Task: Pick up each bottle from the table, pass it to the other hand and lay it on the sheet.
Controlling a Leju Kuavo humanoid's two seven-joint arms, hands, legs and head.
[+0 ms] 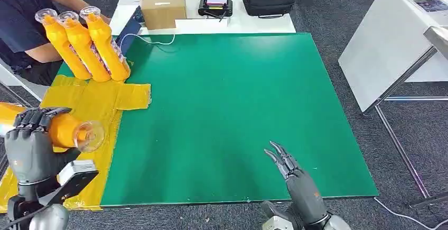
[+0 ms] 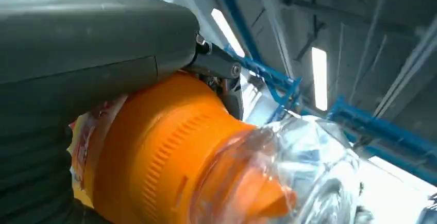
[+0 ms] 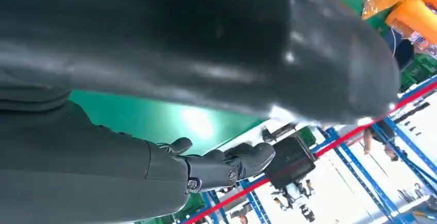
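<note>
Head view is showing the left hand (image 1: 30, 143) gripping an orange bottle (image 1: 66, 130), its clear cap pointing away over the yellow sheet (image 1: 105, 103). Right hand (image 1: 296, 180) is hovering empty, fingers spread, over the green table (image 1: 238, 92).

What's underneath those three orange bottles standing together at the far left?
The three orange bottles stand on a yellow sheet spread over the green table. Whatever the sheet covers directly beneath them is hidden.
</note>
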